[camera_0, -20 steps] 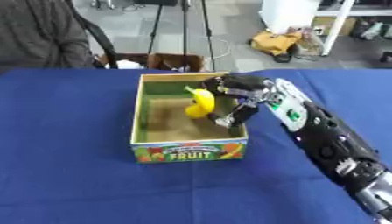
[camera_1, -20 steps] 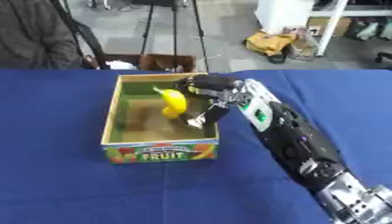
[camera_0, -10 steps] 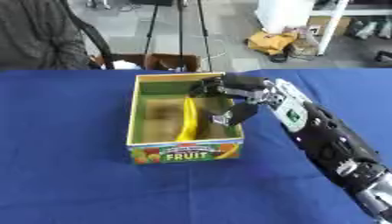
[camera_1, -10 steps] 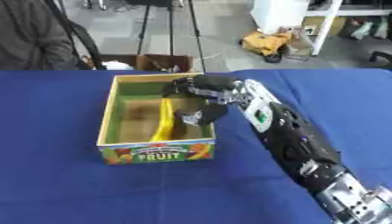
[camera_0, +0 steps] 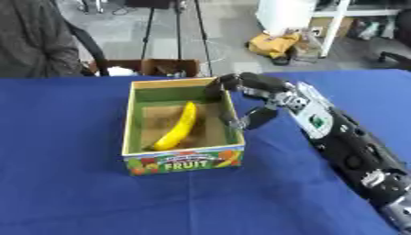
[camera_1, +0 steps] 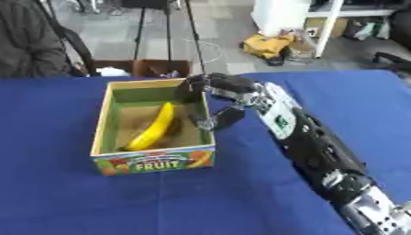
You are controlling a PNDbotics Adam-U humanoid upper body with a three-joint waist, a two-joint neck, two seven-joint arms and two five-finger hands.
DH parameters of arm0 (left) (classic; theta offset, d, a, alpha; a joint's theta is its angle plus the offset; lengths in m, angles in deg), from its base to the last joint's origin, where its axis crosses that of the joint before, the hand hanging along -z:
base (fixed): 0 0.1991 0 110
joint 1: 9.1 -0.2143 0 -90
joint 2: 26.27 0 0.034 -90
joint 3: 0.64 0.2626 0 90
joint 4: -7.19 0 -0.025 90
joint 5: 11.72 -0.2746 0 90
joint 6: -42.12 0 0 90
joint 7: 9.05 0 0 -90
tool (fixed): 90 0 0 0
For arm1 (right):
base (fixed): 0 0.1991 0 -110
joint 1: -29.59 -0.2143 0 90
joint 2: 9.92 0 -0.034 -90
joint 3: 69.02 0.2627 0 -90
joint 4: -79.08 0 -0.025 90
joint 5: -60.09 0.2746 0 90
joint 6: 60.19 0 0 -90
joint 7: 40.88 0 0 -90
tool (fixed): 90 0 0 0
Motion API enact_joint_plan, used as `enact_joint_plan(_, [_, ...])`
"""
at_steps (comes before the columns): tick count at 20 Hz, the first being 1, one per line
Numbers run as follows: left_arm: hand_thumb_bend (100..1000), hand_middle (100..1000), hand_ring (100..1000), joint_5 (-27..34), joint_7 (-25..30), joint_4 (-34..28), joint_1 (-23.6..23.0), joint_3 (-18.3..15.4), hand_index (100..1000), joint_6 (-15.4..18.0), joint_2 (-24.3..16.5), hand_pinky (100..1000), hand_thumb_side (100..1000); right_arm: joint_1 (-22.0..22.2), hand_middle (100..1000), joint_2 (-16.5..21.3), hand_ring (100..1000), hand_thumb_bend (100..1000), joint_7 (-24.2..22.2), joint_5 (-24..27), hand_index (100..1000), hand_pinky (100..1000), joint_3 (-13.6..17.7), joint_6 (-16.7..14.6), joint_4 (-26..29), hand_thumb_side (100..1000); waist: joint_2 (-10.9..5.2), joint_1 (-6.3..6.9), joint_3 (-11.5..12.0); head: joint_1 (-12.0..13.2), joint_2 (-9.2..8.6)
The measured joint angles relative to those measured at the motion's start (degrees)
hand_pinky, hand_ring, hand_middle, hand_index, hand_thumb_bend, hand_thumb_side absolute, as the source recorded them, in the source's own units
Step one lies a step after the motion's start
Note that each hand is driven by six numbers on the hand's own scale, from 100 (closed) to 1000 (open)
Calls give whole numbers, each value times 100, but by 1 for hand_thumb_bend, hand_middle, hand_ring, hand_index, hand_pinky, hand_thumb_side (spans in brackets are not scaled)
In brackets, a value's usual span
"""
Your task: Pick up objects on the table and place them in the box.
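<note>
A worktop (camera_0: 72,193) draped in a dark blue cloth fills most of the scene, seen from above and slightly askew. Left of centre, at about nine o'clock from the middle of the picture, stands an open cardboard box (camera_0: 183,160) with green inner walls, a brown floor and a colourful front panel printed with the word FRUIT. Inside the box lies a yellow banana (camera_0: 177,128), resting on the floor of the box and running diagonally, its lower end towards seven o'clock near the front left corner and its upper end towards one o'clock near the middle of the box. Nothing is touching the banana. Just right of it, at the box's right wall, is the robot's right hand (camera_0: 255,100), black with silver joints. The hand holds nothing: its fingers (camera_0: 221,85) curve loosely downward over the far right corner of the box at about twelve o'clock from the thumb, while the thumb (camera_0: 250,119) hangs lower beside the right wall, its tip close to the rim; whether it touches the cardboard cannot be told. The gap between thumb and fingers is empty. From the hand, the right forearm (camera_0: 345,144) runs away towards four o'clock, crossing the blue cloth to the lower right corner of the picture.
</note>
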Motion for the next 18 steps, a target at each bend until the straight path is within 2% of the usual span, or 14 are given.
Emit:
enact_joint_plan(1, [256, 476, 706, -7, -17, 1, -26, -22, 562, 7, -2, 503, 1000, 80, 804, 49, 806, 100, 9, 188, 858, 720, 32, -9, 54, 342, -13, 16, -104, 62, 1])
enact_joint_plan(4, [255, 476, 706, -33, -79, 2, -71, -81, 562, 32, -13, 503, 1000, 466, 771, 228, 771, 100, -56, 885, 818, 660, 164, 56, 403, 382, -39, 68, -387, 265, 0])
enact_joint_plan(8, [255, 476, 708, -76, -176, 6, -114, -187, 562, 66, -51, 503, 1000, 1270, 721, 368, 722, 100, -290, 1942, 761, 590, 530, 369, 1168, 506, -40, 129, -734, 523, -10])
enact_joint_plan(10, [254, 476, 708, -87, -228, 8, -124, -238, 561, 84, -51, 502, 1000, 1697, 704, 349, 705, 100, -370, 2527, 741, 570, 742, 723, 1506, 536, -40, 184, -922, 636, -36])
enact_joint_plan(12, [254, 475, 708, -109, -273, 11, -142, -280, 561, 104, -52, 502, 1000, 2003, 702, 252, 701, 100, -474, 3209, 733, 564, 955, 1204, 1765, 556, -39, 225, -1072, 715, -67])
enact_joint_plan(15, [251, 475, 708, -134, -325, 21, -188, -319, 561, 128, -52, 501, 1000, 2266, 703, 55, 700, 100, -664, 4132, 728, 561, 1259, 1933, 2056, 588, -39, 249, -1226, 775, -107])
enact_joint_plan(18, [251, 475, 709, -156, -345, 34, -235, -343, 560, 148, -52, 500, 1000, 2430, 703, -84, 701, 100, -816, 4795, 727, 562, 1492, 2473, 2290, 595, -51, 297, -1356, 783, -123])
